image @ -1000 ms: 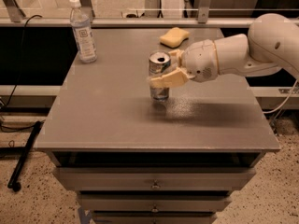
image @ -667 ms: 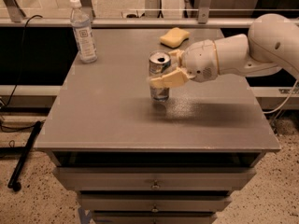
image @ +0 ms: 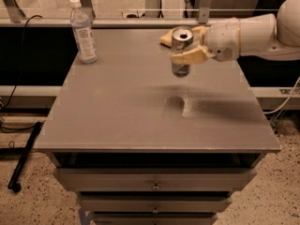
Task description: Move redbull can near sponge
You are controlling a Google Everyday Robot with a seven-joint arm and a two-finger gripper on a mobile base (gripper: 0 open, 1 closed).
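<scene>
Lifted off the grey desk (image: 117, 111) since a second ago, the slim silver-blue metal redbull can (image: 181, 48) is being carried, clamped in the cream gripper (image: 185, 56), toward the pale yellow sponge (image: 165, 39) just behind.

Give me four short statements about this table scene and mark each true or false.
1. The gripper is shut on the can. True.
2. The can stands on the table. False: it is held in the air, and its shadow falls on the tabletop below.
3. The bottle lies on its side. False: it stands upright near the table's back left corner.
4. The sponge lies near the table's back edge, partly hidden behind the can. True.
</scene>
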